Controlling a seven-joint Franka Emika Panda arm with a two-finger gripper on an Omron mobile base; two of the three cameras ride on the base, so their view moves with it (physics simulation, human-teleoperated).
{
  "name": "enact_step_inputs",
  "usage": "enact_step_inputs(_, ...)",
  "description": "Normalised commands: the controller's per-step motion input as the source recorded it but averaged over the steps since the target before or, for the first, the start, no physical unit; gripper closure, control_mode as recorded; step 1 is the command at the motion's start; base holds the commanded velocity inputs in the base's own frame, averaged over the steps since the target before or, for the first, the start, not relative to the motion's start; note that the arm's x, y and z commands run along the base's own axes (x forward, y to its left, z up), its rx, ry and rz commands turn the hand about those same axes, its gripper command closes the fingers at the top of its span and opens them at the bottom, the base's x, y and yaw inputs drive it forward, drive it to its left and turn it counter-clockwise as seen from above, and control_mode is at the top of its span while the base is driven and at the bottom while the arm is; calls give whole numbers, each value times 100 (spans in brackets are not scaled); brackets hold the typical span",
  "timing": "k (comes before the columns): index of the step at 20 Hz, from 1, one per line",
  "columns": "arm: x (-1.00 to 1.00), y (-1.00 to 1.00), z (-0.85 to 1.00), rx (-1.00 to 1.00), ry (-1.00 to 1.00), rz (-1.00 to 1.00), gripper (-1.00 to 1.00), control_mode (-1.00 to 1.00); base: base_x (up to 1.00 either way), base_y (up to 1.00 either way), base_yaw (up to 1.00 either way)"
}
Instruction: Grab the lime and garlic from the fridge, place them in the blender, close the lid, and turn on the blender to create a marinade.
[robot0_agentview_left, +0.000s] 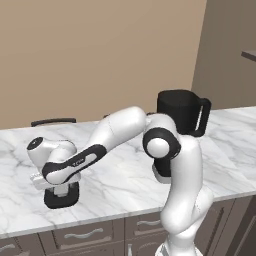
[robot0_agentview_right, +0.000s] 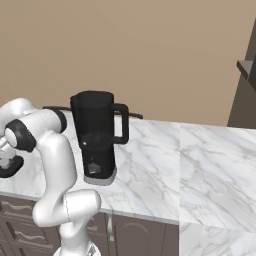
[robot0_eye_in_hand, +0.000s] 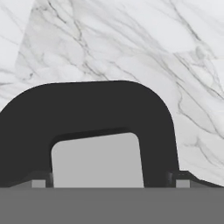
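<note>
The lid (robot0_agentview_left: 61, 198) lies flat on the marble counter at the left, near the front edge. In the hand view the lid (robot0_eye_in_hand: 100, 105) is very close, black, with its light grey square cap (robot0_eye_in_hand: 97, 159) in the middle. My gripper (robot0_agentview_left: 54, 187) hangs right over it, pointing down. The gripper (robot0_eye_in_hand: 110, 183) is open, its fingertips (robot0_eye_in_hand: 38, 183) spread wider than the cap, nothing held. The blender (robot0_agentview_left: 181, 111) stands behind my arm with its jug uncovered; from the other side the blender (robot0_agentview_right: 97, 134) shows its side handle. Lime, garlic and fridge are out of view.
The marble counter (robot0_agentview_left: 120, 185) runs left to right, with dark drawers (robot0_agentview_left: 82, 234) under its front edge. A thin black rail (robot0_agentview_left: 52, 121) lies at the counter's back by the beige wall. A dark tall cabinet (robot0_agentview_right: 245, 95) rises at the far right.
</note>
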Motion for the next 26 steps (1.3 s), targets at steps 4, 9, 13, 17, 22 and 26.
enact_step_inputs(4, 0, -1, -31, 7, -7, 0, -100, -100, 0, 0, 0)
enact_step_inputs(9, 0, 0, -46, 3, -4, 0, -100, -100, 0, 0, 0)
enact_step_inputs(13, 1, 0, -47, -1, 0, 0, 100, -100, 0, 0, 0)
enact_step_inputs(17, -15, -35, -54, -9, 0, 0, 100, -100, 0, 0, 0)
enact_step_inputs(22, -37, -31, -29, -1, -4, 0, 100, -100, 0, 0, 0)
enact_step_inputs(26, -41, -15, 35, 0, -14, -7, 100, -100, 0, 0, 0)
